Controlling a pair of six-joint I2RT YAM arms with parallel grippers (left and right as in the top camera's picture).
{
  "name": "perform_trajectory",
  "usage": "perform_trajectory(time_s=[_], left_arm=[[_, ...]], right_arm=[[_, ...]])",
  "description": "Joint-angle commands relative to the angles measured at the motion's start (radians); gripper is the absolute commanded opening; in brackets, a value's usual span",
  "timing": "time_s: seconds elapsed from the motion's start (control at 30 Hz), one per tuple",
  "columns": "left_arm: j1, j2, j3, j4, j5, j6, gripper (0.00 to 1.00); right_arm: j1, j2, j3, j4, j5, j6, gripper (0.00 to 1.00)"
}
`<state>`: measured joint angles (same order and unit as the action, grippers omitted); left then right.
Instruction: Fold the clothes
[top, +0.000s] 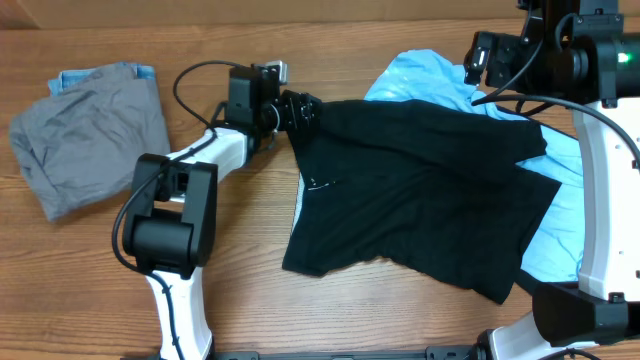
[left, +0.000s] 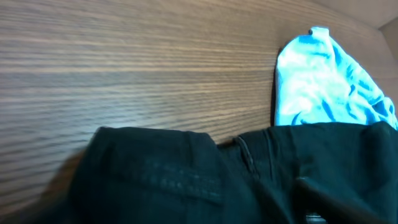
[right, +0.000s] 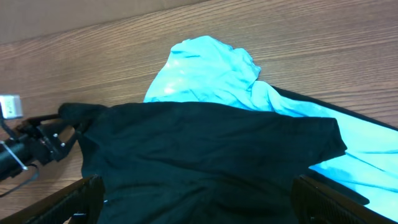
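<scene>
We lose the jaws of the left gripper (top: 290, 108) under cloth, though overhead they are just starting to close on a corner of the black shorts (top: 420, 190). These sprawl rumpled on the desk (top: 400, 320) over a blue shirt (top: 420, 68); the jaws of the right gripper (right: 196, 186) gape wide

Left gripper (top: 297, 108) tips: buried in bunched corner of black garment (top: 420, 190). Light blue shirt (top: 420, 72): mostly covered by it, right edge behind right arm (top: 605, 200). Right gripper (right: 198, 193) fingers (right: 74, 199): cropped at bottom edge. Left wrist view: near fabric blurred, own fingers unseen.
</scene>
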<state>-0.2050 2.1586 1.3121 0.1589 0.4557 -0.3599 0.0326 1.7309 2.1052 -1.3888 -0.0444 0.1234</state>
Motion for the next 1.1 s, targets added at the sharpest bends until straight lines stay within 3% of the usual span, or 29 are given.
perform_trajectory(time_s=[0.0,0.07,0.17,0.27,0.37,0.47,0.63,0.7,0.77,0.8,0.9,1.07], left_arm=[[-0.026,0.000,0.027,-0.011,0.016,0.000,0.04],[0.024,-0.103,0.040,-0.085,0.038,-0.003,0.04],[0.142,-0.392,0.047,-0.182,0.030,-0.003,0.04],[0.235,-0.600,0.047,-0.226,-0.067,-0.003,0.04],[0.264,-0.656,0.047,-0.303,-0.100,0.000,0.04],[0.237,-0.590,0.047,-0.385,-0.100,0.002,0.04],[0.211,-0.462,0.047,-0.417,-0.100,0.024,0.04],[0.211,-0.442,0.047,-0.419,-0.100,0.024,0.07],[0.210,-0.435,0.047,-0.441,-0.100,0.024,0.47],[0.210,-0.435,0.047,-0.453,-0.099,0.024,1.00],[0.210,-0.435,0.047,-0.504,-0.092,0.023,1.00],[0.210,-0.438,0.047,-0.611,-0.088,0.023,1.00]], right_arm=[[-0.002,-0.007,0.009,0.003,0.009,0.004,1.00],[-0.003,-0.007,0.009,0.006,0.072,0.008,0.93],[-0.047,-0.006,0.009,0.031,0.096,0.008,0.80],[-0.138,0.016,-0.008,0.023,0.088,0.028,0.76],[-0.213,0.074,-0.060,0.010,-0.027,0.030,0.30],[-0.218,0.127,-0.172,0.040,-0.119,0.018,0.05],[-0.203,0.145,-0.518,0.224,-0.369,-0.051,0.04],[-0.202,0.145,-0.652,0.328,-0.373,-0.050,0.04],[-0.202,0.145,-0.804,0.483,-0.376,-0.053,0.04],[-0.202,0.145,-0.857,0.542,-0.376,-0.053,0.04],[-0.202,0.148,-0.943,0.671,-0.356,-0.053,0.06],[-0.202,0.278,-0.967,0.731,-0.265,-0.051,0.06]])
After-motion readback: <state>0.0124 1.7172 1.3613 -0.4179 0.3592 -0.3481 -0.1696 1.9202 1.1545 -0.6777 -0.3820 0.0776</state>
